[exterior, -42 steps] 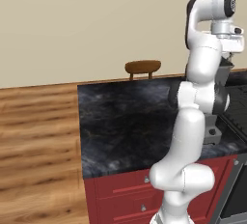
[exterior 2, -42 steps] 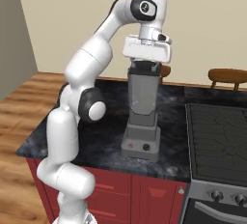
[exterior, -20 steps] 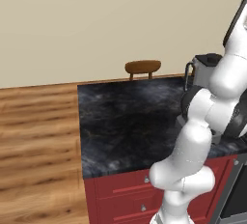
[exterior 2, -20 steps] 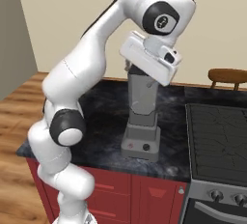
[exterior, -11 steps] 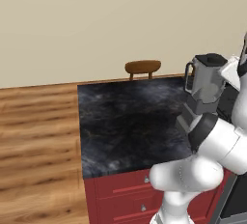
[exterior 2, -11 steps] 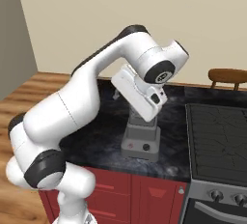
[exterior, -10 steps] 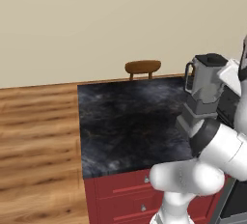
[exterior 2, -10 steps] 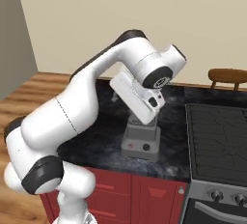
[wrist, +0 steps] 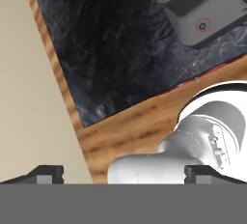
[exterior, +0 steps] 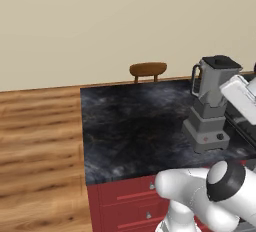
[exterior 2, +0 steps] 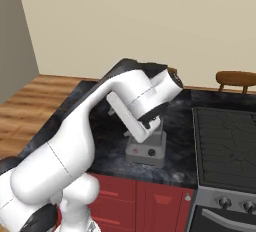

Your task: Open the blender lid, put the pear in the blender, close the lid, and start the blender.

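Your two-finger gripper (wrist: pixel 123 172) stands wide apart with nothing between its dark tips; in the hand view it looks down past the near edge of the black marbled stone counter (exterior: pixel 135 126) toward the wood floor (exterior: pixel 35 141). On that counter, toward its right side, you have the grey blender with the stepped square base and tapered translucent jar (exterior: pixel 210 107), its front buttons facing you. The flat dark square blender lid (exterior: pixel 220 62) sits on the jar's rim. Beyond the counter's far edge, a brown wooden chair back (exterior: pixel 148 69) shows against the beige wall.
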You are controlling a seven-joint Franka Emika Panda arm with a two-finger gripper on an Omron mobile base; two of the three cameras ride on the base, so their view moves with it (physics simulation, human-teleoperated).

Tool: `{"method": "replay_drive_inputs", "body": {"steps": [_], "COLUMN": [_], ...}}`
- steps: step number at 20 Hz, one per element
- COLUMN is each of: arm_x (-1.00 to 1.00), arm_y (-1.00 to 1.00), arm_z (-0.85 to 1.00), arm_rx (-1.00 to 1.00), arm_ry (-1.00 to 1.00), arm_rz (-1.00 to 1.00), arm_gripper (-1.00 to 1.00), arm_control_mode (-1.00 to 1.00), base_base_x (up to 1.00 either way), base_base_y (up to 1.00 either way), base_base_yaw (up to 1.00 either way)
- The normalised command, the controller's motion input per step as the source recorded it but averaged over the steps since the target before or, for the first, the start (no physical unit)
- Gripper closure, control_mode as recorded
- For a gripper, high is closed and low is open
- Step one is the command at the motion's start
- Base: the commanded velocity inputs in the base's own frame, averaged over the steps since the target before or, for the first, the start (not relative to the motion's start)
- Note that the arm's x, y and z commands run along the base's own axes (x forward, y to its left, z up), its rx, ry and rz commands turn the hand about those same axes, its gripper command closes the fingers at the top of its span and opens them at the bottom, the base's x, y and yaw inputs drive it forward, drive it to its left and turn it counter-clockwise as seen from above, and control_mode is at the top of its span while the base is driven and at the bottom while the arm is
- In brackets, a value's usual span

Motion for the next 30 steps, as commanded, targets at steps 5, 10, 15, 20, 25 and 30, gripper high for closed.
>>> {"method": "replay_drive_inputs", "body": {"steps": [5, 10, 15, 20, 25, 30], "arm_x": [0.07, 0.09, 0.04, 0.13, 0.24, 0.26], "arm_y": [0.0, 0.0, 0.0, 0.1, 0.12, 0.02], "arm_z": [-0.21, -0.33, -0.44, -0.4, -0.26, -0.19], "arm_rx": [0.03, -0.03, -0.09, -0.06, -0.03, -0.01], "arm_ry": [-0.07, -0.17, -0.11, -0.01, 0.0, 0.0], "arm_rz": [0.0, -0.01, -0.02, 0.0, 0.0, 0.0], "arm_gripper": [-1.0, -1.0, -1.0, -1.0, -1.0, -1.0], "arm_control_mode": [-1.0, -1.0, -1.0, -1.0, -1.0, -1.0], "base_base_x": [0.0, 0.0, 0.0, 0.0, 0.0, 0.0], "base_base_y": [0.0, 0.0, 0.0, 0.0, 0.0, 0.0], "base_base_yaw": [0.0, 0.0, 0.0, 0.0, 0.0, 0.0]}}
